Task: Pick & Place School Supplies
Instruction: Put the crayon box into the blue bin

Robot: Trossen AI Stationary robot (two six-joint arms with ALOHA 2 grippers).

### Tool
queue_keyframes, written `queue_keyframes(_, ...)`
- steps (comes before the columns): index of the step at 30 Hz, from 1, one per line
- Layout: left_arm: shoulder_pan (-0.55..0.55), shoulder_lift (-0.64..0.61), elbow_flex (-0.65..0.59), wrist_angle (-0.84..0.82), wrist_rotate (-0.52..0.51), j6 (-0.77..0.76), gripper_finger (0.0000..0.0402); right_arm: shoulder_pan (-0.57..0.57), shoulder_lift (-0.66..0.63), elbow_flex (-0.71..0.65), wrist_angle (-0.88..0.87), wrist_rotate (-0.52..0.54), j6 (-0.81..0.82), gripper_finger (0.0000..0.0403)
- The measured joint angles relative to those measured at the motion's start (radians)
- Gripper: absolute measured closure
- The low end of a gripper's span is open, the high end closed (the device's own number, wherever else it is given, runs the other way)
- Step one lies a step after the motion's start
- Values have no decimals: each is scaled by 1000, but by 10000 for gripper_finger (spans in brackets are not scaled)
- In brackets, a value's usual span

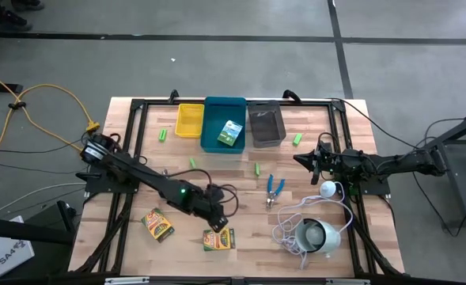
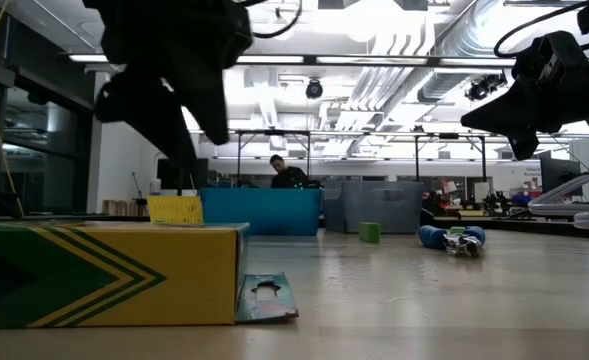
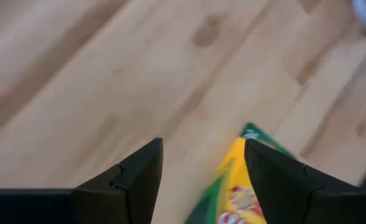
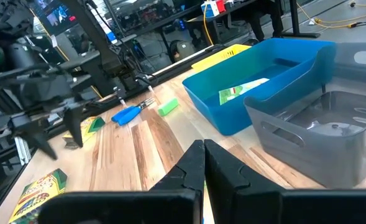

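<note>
- Two small yellow-green printed cardboard crayon boxes lie on the front part of the light wooden slatted table: one crayon box near the front left, the other crayon box more toward the middle.
- One more small green printed box lies inside the blue plastic bin, which stands between the yellow plastic bin and the grey plastic bin at the far edge of the table.
- One blue-handled scissor-like tool lies on the table, right of the middle.
- Four tiny bright green stubby pieces are visible on the wood: one green piece beside the yellow bin, one and one in front of the bins, and one just right of the grey bin.
- Left gripper is above the middle crayon box, its dark fingers spread apart; in the left wrist view one corner of the box shows between them, and I cannot tell if they touch it.
- Right gripper waits over the right side of the table, near the grey bin, with fingers pressed together and holding nothing.
- Round white device with a coiled white cord sits at the front right.
</note>
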State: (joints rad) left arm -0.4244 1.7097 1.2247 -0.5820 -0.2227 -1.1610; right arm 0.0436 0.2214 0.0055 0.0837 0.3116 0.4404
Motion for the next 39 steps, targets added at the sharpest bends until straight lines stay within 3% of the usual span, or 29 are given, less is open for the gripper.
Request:
queue_keyframes(7, -25, -42, 0, -72, -119, -40, 181, 0, 0, 0, -1, 0, 0, 400)
queue_keyframes(12, -53, -60, 0, -150, -165, -151, 181, 0, 0, 0, -1, 0, 0, 400)
queue_keyframes(32, -28, -60, 0, -104, -120, -90, 181, 0, 0, 0, -5, 0, 0, 400)
queue_keyframes(39, -41, -59, -1, -195, -114, -237, 181, 0, 0, 0, -5, 0, 0, 400)
